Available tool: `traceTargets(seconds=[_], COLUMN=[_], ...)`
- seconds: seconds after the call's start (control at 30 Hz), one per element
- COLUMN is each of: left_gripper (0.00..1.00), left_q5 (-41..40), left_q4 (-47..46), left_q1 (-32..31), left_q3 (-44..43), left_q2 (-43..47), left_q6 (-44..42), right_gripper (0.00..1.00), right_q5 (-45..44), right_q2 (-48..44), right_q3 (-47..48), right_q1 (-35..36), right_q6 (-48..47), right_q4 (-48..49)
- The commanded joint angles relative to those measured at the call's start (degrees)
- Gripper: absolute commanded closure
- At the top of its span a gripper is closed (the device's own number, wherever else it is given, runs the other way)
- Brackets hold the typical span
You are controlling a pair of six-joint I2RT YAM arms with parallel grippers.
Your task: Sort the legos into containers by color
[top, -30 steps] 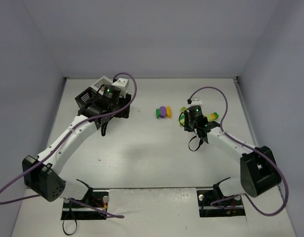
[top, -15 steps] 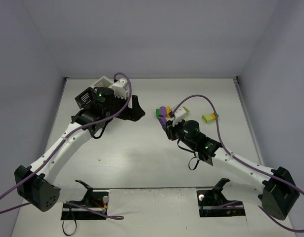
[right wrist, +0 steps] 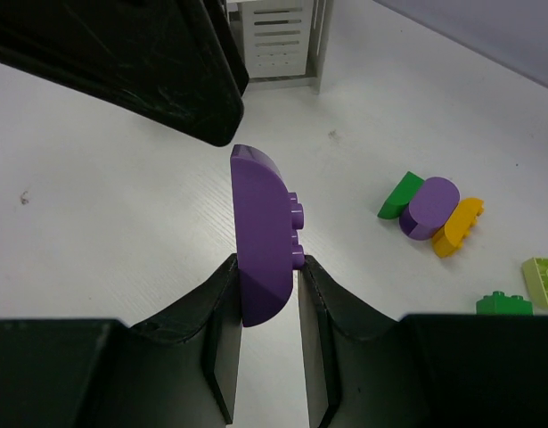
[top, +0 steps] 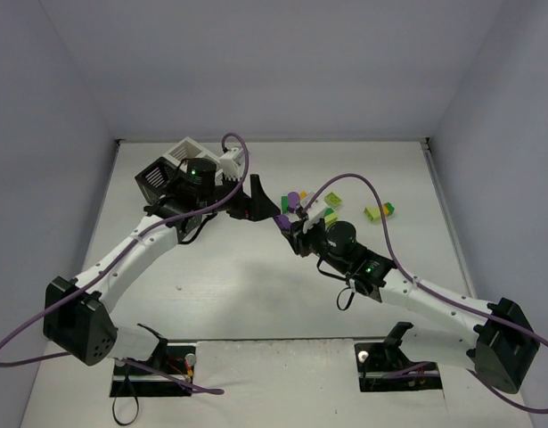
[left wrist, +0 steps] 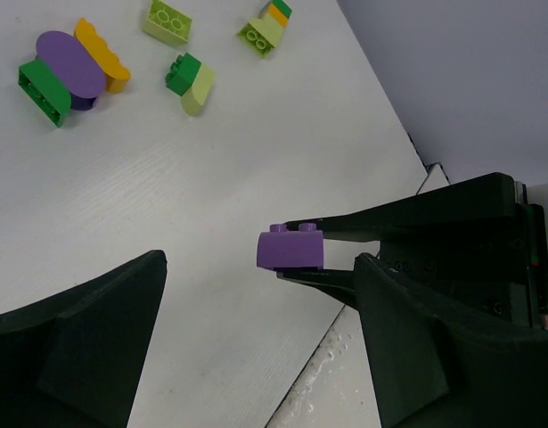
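My right gripper is shut on a purple curved lego and holds it upright above the table; it also shows in the top view. My left gripper is wide open and empty, with the purple lego just ahead between its fingers. In the top view the left gripper is right next to the right one. A dark green, purple and orange cluster lies on the table with lime and green legos nearby. The joined black and white containers stand at the back left.
A lime lego and a lime, orange and green group lie right of centre. A white slatted bin shows behind the left gripper's black finger. Purple cables loop over both arms.
My right gripper has carried the purple lego from the right-hand legos leftward to the table's middle. My left gripper has swung right, away from the containers, to meet it.
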State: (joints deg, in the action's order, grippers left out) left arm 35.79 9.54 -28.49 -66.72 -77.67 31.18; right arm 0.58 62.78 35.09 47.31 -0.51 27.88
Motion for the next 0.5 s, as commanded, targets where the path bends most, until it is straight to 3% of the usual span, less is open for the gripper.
traceTargets(seconds=[0.0, 0.13, 0.3, 0.47], left_gripper=[0.21, 0.22, 0.33, 0.33], left_q5=[2.79, 3.41, 3.59, 2.35], left_q4=[-6.02, -6.46, -6.64, -4.62], left_q1=[-0.07, -0.78, -1.74, -3.67], left_q3=[-1.04, -0.96, -0.96, -1.66], left_q2=[0.76, -0.20, -1.25, -2.40], left_q6=[0.99, 0.81, 0.11, -1.21], right_gripper=[1.00, 1.00, 1.00, 1.00], right_q5=[0.91, 1.44, 1.62, 2.14], right_q2=[0.41, 0.93, 1.11, 1.11], right_q3=[1.38, 1.56, 1.73, 2.17], right_q1=[0.77, 1.29, 1.65, 1.82], right_q6=[-0.54, -0.28, 0.16, 0.34], right_q4=[6.57, 7.36, 8.24, 8.60])
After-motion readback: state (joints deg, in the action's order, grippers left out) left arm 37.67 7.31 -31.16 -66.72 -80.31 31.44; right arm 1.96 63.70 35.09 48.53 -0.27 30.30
